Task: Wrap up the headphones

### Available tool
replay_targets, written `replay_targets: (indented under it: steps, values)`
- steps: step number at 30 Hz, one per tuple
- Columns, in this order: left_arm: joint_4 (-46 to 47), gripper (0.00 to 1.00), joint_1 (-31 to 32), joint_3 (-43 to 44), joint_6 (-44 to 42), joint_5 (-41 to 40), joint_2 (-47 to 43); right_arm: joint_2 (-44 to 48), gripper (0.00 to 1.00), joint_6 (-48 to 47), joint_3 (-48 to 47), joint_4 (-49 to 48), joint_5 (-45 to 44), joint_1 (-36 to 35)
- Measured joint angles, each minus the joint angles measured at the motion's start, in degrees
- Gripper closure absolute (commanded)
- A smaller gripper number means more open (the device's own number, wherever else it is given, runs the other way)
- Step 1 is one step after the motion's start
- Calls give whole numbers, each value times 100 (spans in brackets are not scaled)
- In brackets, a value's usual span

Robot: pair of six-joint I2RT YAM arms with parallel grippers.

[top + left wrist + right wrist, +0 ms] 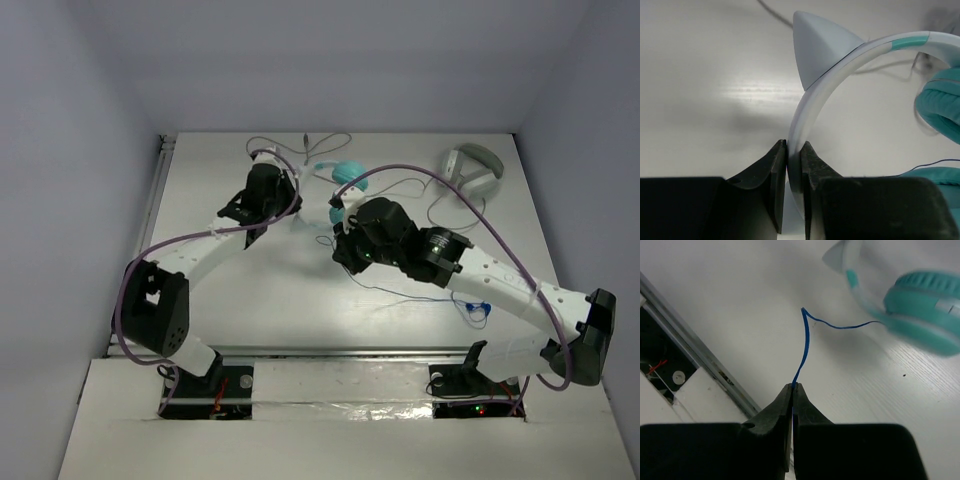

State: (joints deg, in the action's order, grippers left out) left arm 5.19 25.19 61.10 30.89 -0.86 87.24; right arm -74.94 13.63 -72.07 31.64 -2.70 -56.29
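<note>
The left gripper (793,150) was clamped on the pale headband (840,60) of the headphones (348,175), which were held up off the table (300,310). A pointed cat ear (820,45) sat on the band at twelve o'clock from the jaws. The right gripper (792,387) was pinched shut on the thin blue cable (806,340), which rose toward twelve o'clock, then bent toward three o'clock to a teal ear cup (922,310). Grey headphones (475,170) lay at three o'clock of the teal pair.
</note>
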Motion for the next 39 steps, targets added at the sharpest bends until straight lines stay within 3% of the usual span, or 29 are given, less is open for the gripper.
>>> replay_targets:
  steps: [7,13,29,39]
  values:
    - [-39,100,577,-503,-365,203,7,-269,100,-232,-289,448,-343,0]
    - [-317,100,544,-525,-623,431,-157,-267,100,-251,-289,699,-905,37]
    - [-2352,100,723,122,-2085,713,-728,39,100,-256,-326,824,-2173,315]
    - [-2573,100,789,127,-2645,1419,-651,136,100,-424,-334,643,-2734,378]
